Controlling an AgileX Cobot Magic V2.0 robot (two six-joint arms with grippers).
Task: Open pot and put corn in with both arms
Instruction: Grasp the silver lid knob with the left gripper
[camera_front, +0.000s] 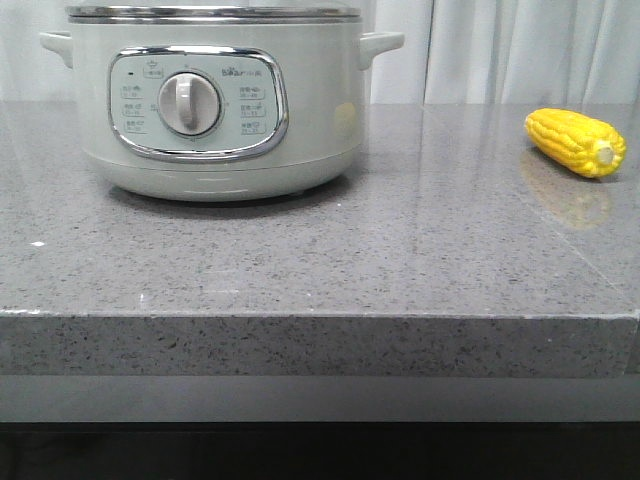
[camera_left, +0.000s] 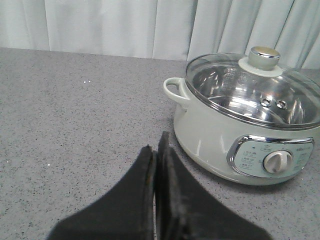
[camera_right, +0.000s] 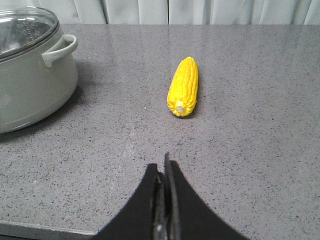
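Right of frame, on desk (camera_front: 400, 260): corn (camera_front: 576, 142), light, stiff, ridged; grasp mid-cob. Pot (camera_front: 215, 100) lid knob (camera_left: 264, 54) smooth; pinch firmly. Left pincer (camera_left: 157, 150) and right pincer (camera_right: 165, 167) closed, empty.

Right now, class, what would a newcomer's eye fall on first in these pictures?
First the big pale pot, standing left of centre on the grey table with its glass lid still on. Then the bright yellow corn, lying alone far to the right. Both grippers, left and right, are shut and empty.
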